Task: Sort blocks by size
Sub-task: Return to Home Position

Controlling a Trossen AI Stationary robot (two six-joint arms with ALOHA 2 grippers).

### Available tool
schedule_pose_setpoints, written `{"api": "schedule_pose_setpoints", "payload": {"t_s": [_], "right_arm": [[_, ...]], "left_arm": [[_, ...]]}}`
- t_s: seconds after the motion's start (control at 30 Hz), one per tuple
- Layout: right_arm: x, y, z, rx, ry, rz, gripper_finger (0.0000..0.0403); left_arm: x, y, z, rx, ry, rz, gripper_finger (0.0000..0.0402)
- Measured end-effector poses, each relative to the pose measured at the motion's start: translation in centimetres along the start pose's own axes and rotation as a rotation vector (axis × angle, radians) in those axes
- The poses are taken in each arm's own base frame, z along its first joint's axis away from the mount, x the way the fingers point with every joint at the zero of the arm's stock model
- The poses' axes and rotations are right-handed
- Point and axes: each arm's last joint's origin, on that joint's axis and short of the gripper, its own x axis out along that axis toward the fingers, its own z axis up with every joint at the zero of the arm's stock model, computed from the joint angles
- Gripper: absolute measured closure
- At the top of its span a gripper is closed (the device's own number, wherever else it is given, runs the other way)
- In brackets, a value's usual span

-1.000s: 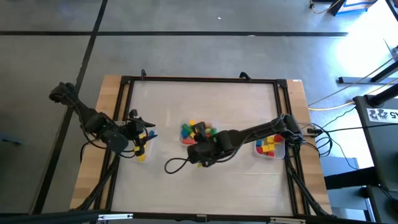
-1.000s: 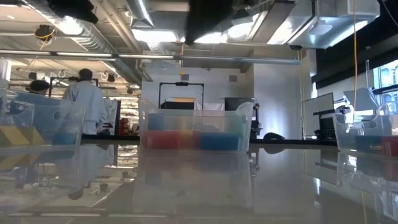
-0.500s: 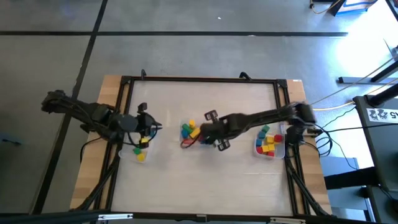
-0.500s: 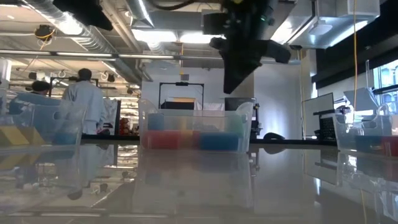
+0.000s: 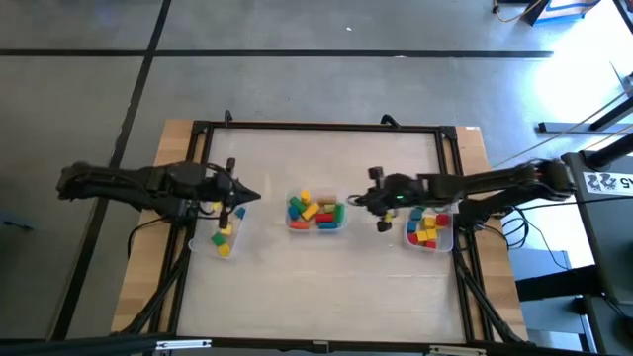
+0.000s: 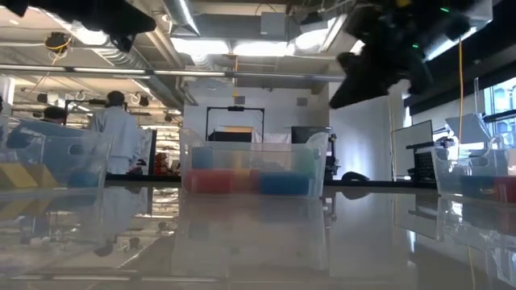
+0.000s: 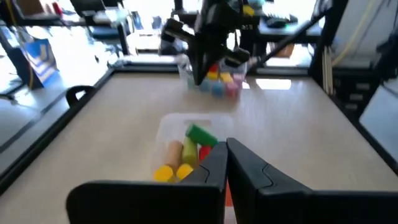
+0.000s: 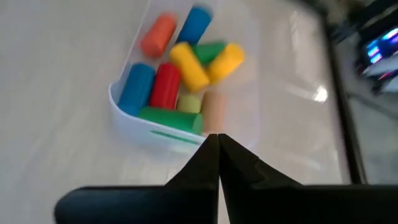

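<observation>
The blocks lie in three clear bins: yellow, green and blue ones in the left bin point(image 5: 223, 239), coloured cylinders in the middle bin point(image 5: 316, 213) point(image 8: 180, 81) point(image 7: 186, 155), and cubes in the right bin point(image 5: 429, 229). My left gripper point(image 5: 255, 196) point(image 7: 227, 155) hangs above the table between the left and middle bins, shut, with nothing showing between its fingers. My right gripper point(image 5: 356, 201) point(image 8: 217, 146) hangs between the middle and right bins, pointing at the middle bin, shut and holding nothing that shows.
A dark frame point(image 5: 316, 127) runs around the white table top. Bare table lies in front of and behind the row of bins. In the low view a person point(image 6: 119, 133) stands in the room far behind the table.
My right gripper has swung away from the near side of the middle bin and gone toward the table's right edge, now between the middle and right bins. My left gripper has left the left bin and moved a little toward the far edge and the middle bin.
</observation>
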Motion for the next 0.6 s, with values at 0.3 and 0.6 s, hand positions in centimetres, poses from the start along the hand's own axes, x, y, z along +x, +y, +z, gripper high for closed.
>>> {"api": "schedule_pose_setpoints", "payload": {"t_s": [0.3, 0.6], "right_arm": [[-3.5, 2.4, -5.4, 0.103, -0.396, -0.081, 0.0391], [-6.1, 3.4, -8.1, 0.163, -0.557, -0.145, 0.0391]], "left_arm": [[-0.2, 0.3, -3.1, -0.03, -0.09, 0.019, 0.0399], [-1.1, 0.4, -4.1, -0.046, -0.184, 0.017, 0.0397]]}}
